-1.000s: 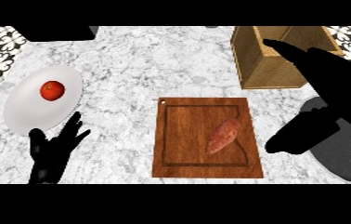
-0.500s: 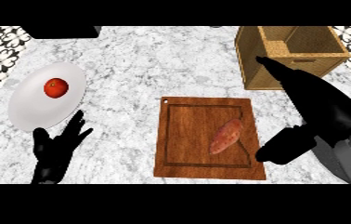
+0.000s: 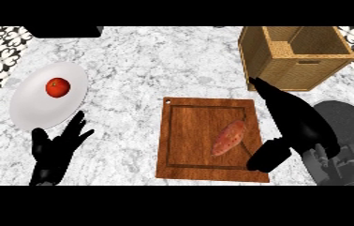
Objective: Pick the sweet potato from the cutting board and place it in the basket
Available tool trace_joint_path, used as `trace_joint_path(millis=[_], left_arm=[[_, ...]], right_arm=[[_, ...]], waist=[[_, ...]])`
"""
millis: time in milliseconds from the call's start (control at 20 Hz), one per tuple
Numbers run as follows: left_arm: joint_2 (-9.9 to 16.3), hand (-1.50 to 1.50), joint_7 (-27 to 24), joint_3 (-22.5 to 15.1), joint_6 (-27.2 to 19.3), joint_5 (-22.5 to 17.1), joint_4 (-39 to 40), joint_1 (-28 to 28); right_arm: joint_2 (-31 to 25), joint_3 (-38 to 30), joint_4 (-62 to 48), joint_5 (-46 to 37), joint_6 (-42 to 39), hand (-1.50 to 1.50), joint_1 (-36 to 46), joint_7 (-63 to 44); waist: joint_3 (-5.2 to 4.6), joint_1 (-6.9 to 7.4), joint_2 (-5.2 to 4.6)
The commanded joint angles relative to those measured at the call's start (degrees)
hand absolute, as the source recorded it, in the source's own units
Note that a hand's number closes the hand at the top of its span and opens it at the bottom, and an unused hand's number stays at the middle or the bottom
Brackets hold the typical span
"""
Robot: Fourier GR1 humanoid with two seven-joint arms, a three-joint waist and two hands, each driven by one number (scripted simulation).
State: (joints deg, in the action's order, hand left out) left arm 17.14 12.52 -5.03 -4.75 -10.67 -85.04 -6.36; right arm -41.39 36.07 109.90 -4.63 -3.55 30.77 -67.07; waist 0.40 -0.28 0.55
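Left hand [image 3: 59, 147]: nearest of all, at the near left of the counter, fingers spread and pointing up, holding nothing. It is resting just near of the plate.

Right hand [image 3: 294, 126]: at the near right, over the right edge of the cutting board. Its fingers are stretched out toward the far side and its thumb hangs down at the board's near right corner; it holds nothing.

Cutting board [image 3: 194, 145]: brown wood, near centre of the marble counter [image 3: 159, 65], with a groove round its edge.

Sweet potato [image 3: 229, 137]: lying slantwise on the right half of the board, untouched, just left of the right hand's thumb.

Plate [image 3: 38, 105]: white, at the left, farther off than the left hand, with a red tomato [image 3: 57, 86] on it.

Basket [image 3: 297, 54]: woven, at the far right, close to the board, its top open.

Risk: the hand stands to the side of the sweet potato rather than above it, so I judge that closing from here could nudge the tapered root along the smooth board instead of catching it. Later, the basket's near wall could catch the load if the lift is low.
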Motion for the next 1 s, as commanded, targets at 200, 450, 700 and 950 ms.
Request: trace_joint_path(millis=[200, 450, 700, 950], left_arm=[[-0.1, 0.00, 0.8, 0.2, 0.7, 1.0, 5.9, -2.0], [-1.1, 0.00, 1.5, -0.5, 1.2, 0.8, 4.5, -2.5], [-1.1, 0.00, 1.9, -0.3, 1.0, 1.6, 3.6, -2.4], [-1.5, 0.00, 1.8, -0.2, 0.9, 2.3, 3.6, -2.7]], right_arm=[[5.0, 3.6, -2.5, -10.0, 5.5, -1.50, -7.1, -3.4], [7.3, 2.9, -2.8, -11.9, 3.7, -1.50, -8.6, -4.6], [9.4, 1.4, -5.5, -15.6, 4.0, -1.50, -10.3, -0.3], [15.9, 1.1, -9.4, -18.2, 2.4, -1.50, -7.0, -2.1]], waist=[[-0.43, -0.07, -0.54], [-0.44, 0.11, -0.48], [-0.41, 0.19, -0.50], [-0.44, 0.52, -0.51]])
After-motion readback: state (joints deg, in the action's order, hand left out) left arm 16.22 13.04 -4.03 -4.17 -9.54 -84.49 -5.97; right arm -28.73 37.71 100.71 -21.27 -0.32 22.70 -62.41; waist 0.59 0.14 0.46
